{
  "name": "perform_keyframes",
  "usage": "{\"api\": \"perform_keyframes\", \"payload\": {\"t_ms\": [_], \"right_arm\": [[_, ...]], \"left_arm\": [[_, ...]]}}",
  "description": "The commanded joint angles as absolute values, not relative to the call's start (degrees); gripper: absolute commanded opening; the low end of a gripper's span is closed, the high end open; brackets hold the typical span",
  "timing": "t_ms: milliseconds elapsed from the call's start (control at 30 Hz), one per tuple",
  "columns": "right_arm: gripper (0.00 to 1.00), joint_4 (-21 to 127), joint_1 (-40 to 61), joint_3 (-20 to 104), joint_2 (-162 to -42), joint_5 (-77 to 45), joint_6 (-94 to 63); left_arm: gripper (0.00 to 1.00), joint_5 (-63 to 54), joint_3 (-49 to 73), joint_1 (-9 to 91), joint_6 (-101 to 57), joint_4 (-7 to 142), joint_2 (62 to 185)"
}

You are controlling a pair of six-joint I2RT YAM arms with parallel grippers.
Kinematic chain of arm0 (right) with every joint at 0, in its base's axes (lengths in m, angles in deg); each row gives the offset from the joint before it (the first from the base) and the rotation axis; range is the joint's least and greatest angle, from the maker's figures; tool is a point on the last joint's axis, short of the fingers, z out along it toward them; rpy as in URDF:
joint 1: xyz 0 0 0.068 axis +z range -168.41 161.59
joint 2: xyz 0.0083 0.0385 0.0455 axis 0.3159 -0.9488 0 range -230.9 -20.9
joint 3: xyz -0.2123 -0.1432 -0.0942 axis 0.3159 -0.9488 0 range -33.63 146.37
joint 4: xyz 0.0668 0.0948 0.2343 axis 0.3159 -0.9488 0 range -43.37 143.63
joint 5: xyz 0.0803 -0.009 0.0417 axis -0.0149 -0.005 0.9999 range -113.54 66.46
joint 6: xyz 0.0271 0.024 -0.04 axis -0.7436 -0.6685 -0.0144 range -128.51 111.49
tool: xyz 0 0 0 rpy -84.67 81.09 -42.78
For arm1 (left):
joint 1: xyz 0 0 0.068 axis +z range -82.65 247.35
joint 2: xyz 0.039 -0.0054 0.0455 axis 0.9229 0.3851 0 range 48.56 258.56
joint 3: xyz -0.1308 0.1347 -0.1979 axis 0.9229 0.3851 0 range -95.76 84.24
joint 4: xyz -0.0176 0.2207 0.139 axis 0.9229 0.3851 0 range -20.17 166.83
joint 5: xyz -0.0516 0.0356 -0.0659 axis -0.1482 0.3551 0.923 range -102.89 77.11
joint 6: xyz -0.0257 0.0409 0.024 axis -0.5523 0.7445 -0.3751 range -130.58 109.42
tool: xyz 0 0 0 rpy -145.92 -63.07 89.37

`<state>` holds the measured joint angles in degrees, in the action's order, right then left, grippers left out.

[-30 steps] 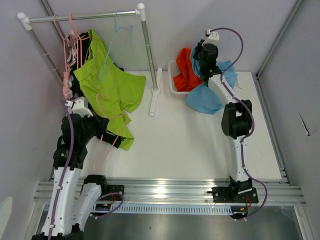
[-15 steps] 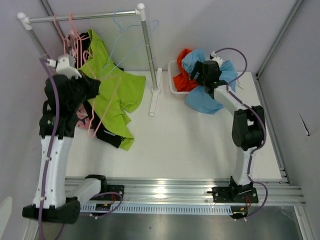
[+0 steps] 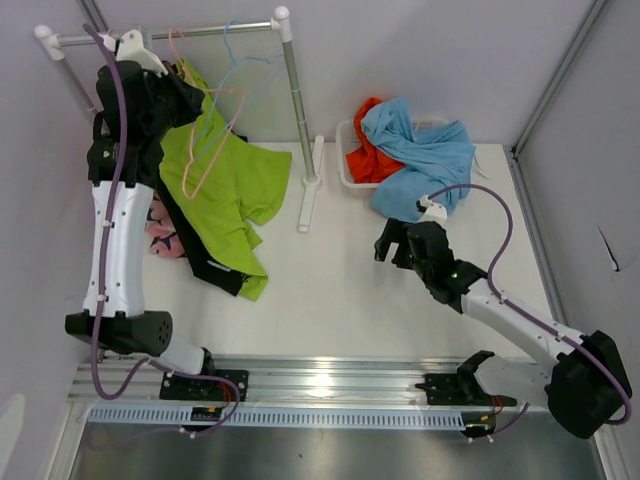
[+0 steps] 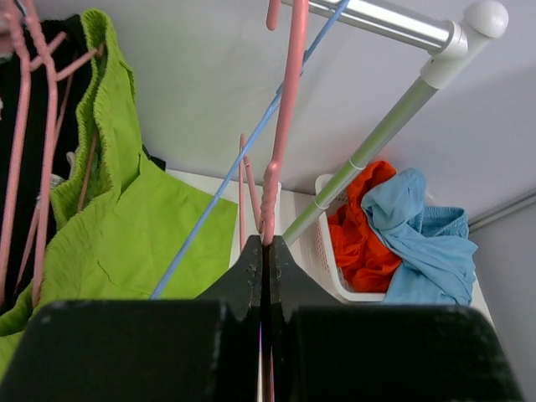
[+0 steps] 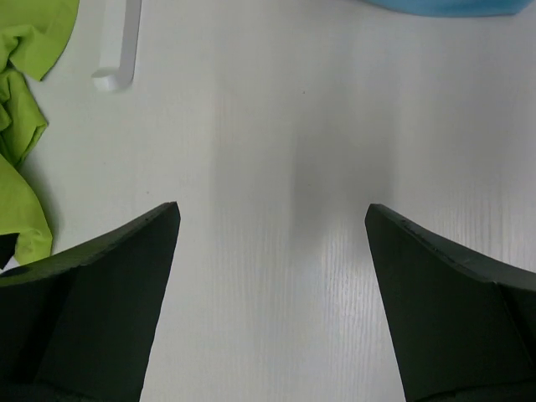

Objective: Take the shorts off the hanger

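Observation:
My left gripper (image 3: 197, 103) is raised near the rail (image 3: 230, 30), shut on a thin pink hanger (image 4: 285, 109) whose hook reaches up to the rail (image 4: 377, 17). Lime green shorts (image 3: 225, 190) drape from the rail's left end down to the table. Beneath them lie black shorts (image 3: 215, 270) and pink shorts (image 3: 160, 238) with dark-blue shapes. Orange shorts (image 3: 365, 150) and light blue shorts (image 3: 425, 155) lie in and over a white basket (image 3: 345, 170). My right gripper (image 3: 385, 240) hovers open over bare table (image 5: 272, 213).
A blue hanger (image 3: 245, 75) hangs on the rail, and several pink hangers (image 4: 42, 126) crowd its left end. The rack's upright post (image 3: 295, 100) and white foot (image 3: 307, 205) stand mid-table. Grey walls close in at the back and sides.
The left arm rose to the rail with the pink hanger. The right gripper opened, left the light blue shorts on the basket and drew back towards the near side.

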<state>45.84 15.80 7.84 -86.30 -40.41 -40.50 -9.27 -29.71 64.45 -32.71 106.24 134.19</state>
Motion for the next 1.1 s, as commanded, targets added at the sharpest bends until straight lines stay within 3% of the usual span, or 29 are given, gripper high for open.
{"api": "perform_keyframes", "payload": {"t_ms": [0,300,700,933,1033,1067], "right_arm": [[0.99,47.13,17.79,4.96,-82.26,-44.81,-40.42],[0.99,52.40,17.97,-4.27,-74.34,-43.14,-40.68],[0.99,59.25,18.15,-13.85,-71.44,-41.04,-42.35],[0.99,60.22,18.24,-15.79,-71.26,-40.68,-42.88],[0.99,60.83,18.24,-15.79,-71.87,-40.51,-42.88],[0.99,60.92,18.32,-15.79,-72.13,-40.42,-42.88]], "left_arm": [[0.00,-5.43,-36.52,63.05,-33.43,103.77,136.35],[0.00,-6.65,-59.71,59.00,-31.14,104.11,154.55],[0.00,-10.69,-60.69,51.80,-30.44,93.48,166.06],[0.00,-11.83,-60.26,51.01,-30.97,94.35,166.69],[0.21,-12.53,-55.52,50.65,-29.39,94.97,162.31],[0.43,-14.27,-54.38,50.65,-28.78,94.97,160.99]]}}
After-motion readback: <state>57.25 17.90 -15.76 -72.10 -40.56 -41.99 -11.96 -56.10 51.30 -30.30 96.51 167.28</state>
